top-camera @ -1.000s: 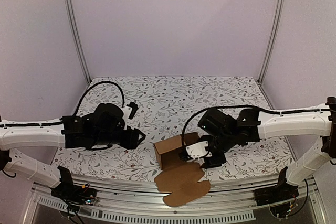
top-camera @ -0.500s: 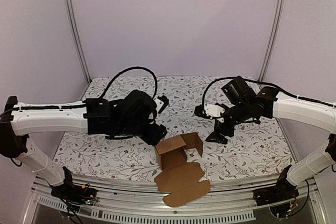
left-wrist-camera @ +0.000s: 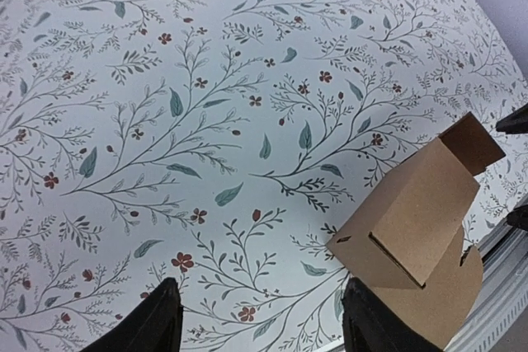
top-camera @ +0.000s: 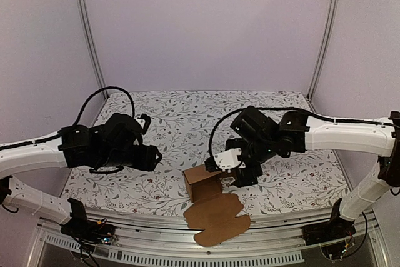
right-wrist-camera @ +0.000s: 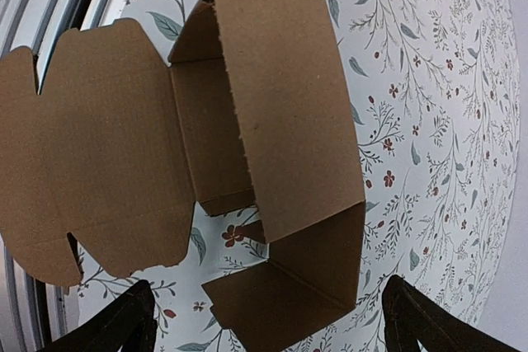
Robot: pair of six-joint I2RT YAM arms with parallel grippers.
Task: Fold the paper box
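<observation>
Right arm is over the work now: the black two-finger right gripper (top-camera: pixel 236 174) hangs just above the plain brown corrugated cardboard paper box (top-camera: pixel 203 182), jaws spread wide and gripping nothing. The box sits on the white floral-print table cover (top-camera: pixel 187 117), just behind the grey metal rail (top-camera: pixel 156 242) at the near edge. Its walls are half raised, and its flat notched lid flap overhangs that rail. The piece's long axis runs straight back from the rail, and the right fingers line up along it. The black left gripper (top-camera: pixel 150 156) hovers further along the rail, well left of the box, open and empty, so the right arm looks better placed for the next fold
</observation>
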